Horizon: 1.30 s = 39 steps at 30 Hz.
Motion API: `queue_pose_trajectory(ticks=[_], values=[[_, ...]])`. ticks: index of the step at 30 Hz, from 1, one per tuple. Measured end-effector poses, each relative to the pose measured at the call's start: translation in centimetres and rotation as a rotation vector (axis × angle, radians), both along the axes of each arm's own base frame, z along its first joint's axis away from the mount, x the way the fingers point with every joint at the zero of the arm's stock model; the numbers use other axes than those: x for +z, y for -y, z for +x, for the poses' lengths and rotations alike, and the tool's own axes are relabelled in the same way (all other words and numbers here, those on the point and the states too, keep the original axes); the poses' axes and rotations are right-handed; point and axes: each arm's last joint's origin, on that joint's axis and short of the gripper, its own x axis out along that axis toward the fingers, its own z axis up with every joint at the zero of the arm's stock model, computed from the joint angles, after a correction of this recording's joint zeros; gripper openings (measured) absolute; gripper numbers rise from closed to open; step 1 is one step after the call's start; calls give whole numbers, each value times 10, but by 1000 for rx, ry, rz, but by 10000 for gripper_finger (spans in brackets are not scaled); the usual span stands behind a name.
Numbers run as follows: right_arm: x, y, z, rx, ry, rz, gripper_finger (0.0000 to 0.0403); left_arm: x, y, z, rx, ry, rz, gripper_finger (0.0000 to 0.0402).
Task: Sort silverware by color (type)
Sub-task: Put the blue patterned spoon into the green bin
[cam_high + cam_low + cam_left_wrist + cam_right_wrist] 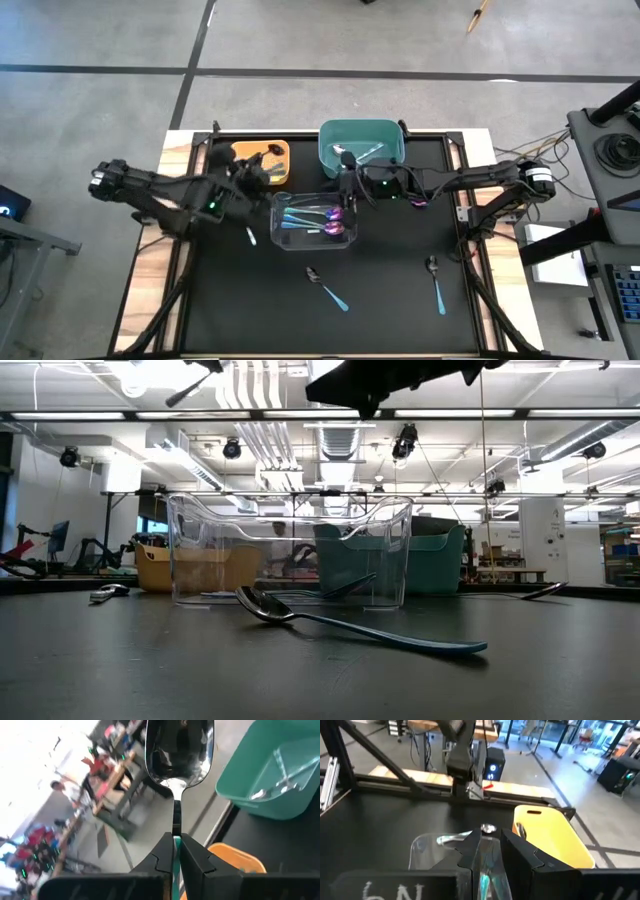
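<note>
High view: the black surface (330, 300) fills the centre of the frame. At its upper edge sit an orange bin (262, 162) at left-centre and a teal bin (362, 147) at centre, with a clear bin (314, 221) just below and between them. The left hand (262, 170) lies over the orange bin; the right hand (347, 188) sits between the teal bin and the clear bin's upper right corner. Purple-bowled spoons (322, 220) lie in the clear bin, silver ones (360, 153) in the teal bin. A dark-bowled spoon (326, 287) lies loose at lower centre, another (436, 283) at lower right, and a teal handle (250, 236) left of the clear bin.

Low view: the clear bin (290, 550) stands mid-frame, the orange bin (160, 567) and teal bin (440, 560) behind it. A spoon (350, 625) lies in front, bowl to the left; another (535, 593) lies at far right.

Left wrist view: the left hand (175, 851) is clamped on a spoon's (177, 750) thin handle, its dark shiny bowl at the top of the frame. The teal bin (265, 795) is at right, an orange rim (235, 857) at lower right.

Right wrist view: the right hand (489, 849) is empty, above the clear bin; a spoon (487, 829) with a shiny bowl lies beyond the bin (427, 845). The orange bin (547, 837) is at right.
</note>
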Motion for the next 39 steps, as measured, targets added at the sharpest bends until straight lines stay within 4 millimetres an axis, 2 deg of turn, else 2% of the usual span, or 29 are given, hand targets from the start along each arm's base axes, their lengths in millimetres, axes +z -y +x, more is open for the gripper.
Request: queue_pose_trajectory(ticks=[4,10,16,25,29,39], values=[[2,4,0,-147,14,-23,63,-5,-23,17,-10,-36,-111,0],[1,12,-2,-381,24,-4,63,-12,-40,45,-220,4,-219,0],[0,13,-3,-395,14,10,82,-22,-43,54,-295,10,-199,0],[4,13,-7,-426,36,139,185,-40,-52,52,-267,-65,-193,0],[9,14,-9,-436,68,183,218,-45,-53,52,-262,-72,-195,0],[19,21,1,-385,107,271,231,-59,-53,64,-266,-15,-189,0]])
